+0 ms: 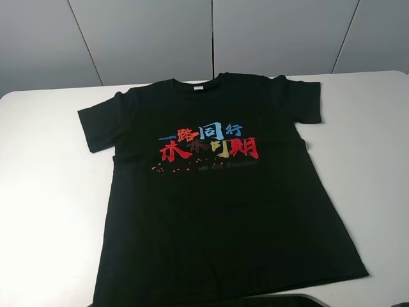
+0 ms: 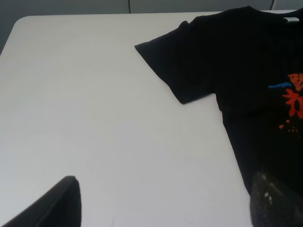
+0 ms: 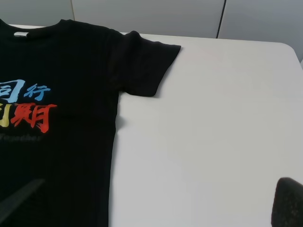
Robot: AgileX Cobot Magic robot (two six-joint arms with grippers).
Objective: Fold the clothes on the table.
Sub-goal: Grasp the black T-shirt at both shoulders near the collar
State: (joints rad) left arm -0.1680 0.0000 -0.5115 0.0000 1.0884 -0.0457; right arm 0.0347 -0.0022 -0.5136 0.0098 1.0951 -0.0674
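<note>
Lying position: you find the black T-shirt (image 1: 217, 211) spread flat and front-up on the white bench (image 1: 51, 192), about at its middle.
Orientation: the collar points to the far bench edge; the hem lies at the near edge.
Collar label: a small white tag (image 1: 197, 88) shows inside the neckline.
Print: blue, red and yellow characters (image 1: 208, 142) run across the chest, with red specks below them on the left arm's side.
Sleeves: both are spread outward and lie flat. You see one sleeve (image 2: 177, 66) in the left wrist view and the other sleeve (image 3: 144, 66) in the right wrist view.
Left tool (image 2: 165, 205): spread wide and holding nothing. One fingertip (image 2: 57, 205) sits over bare bench; the other fingertip (image 2: 277, 201) sits over the shirt's side edge. It does not touch the cloth.
Right tool (image 3: 154, 203): spread wide and holding nothing. One fingertip (image 3: 289, 203) sits over bare bench; the other fingertip (image 3: 19, 198) sits over the shirt body. There is no contact.
Background: grey wall panels (image 1: 147, 38) stand behind the bench.
</note>
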